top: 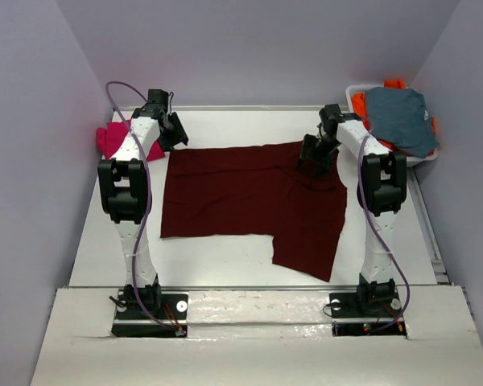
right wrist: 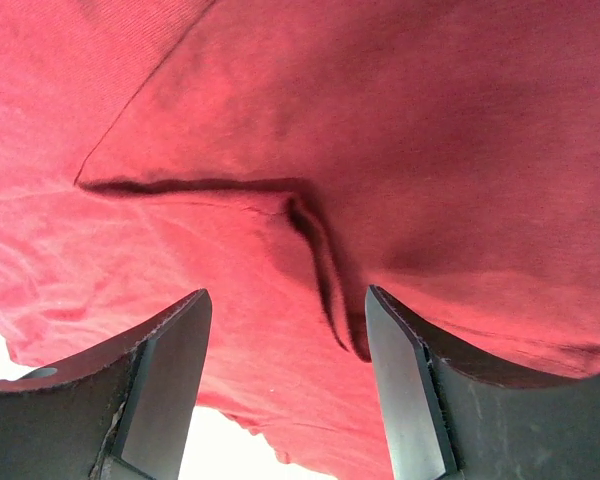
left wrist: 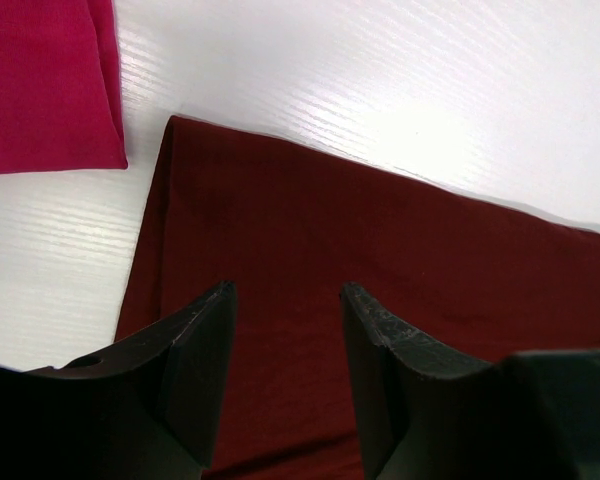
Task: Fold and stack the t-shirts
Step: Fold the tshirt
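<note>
A large dark maroon t-shirt (top: 249, 201) lies spread flat on the white table, one sleeve reaching toward the near right. My left gripper (top: 171, 131) is open just above its far left corner (left wrist: 280, 230), holding nothing. My right gripper (top: 315, 159) is open low over the shirt's far right part, above a raised fold of the cloth (right wrist: 320, 250). A magenta-pink t-shirt (top: 113, 138) lies bunched at the far left edge of the table, beside the left arm; it also shows in the left wrist view (left wrist: 40, 80).
A white bin (top: 425, 154) at the far right holds a grey-blue garment (top: 401, 119) on top of orange ones (top: 359, 102). Grey walls close the table at the left, back and right. The arm bases stand on the near edge.
</note>
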You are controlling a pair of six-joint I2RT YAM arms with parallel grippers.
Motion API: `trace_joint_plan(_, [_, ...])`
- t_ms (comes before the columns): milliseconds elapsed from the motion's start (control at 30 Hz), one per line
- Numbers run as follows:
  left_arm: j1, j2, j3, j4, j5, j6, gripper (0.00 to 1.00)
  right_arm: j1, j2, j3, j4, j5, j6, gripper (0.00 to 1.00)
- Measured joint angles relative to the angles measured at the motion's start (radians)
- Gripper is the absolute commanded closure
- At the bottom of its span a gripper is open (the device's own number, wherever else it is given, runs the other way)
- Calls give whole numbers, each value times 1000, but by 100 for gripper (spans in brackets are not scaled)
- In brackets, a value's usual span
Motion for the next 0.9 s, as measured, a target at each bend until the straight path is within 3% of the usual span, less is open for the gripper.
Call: trace_joint_plan(900, [0, 0, 0, 0, 0, 0, 43, 61, 0, -61, 24, -49, 1, 33])
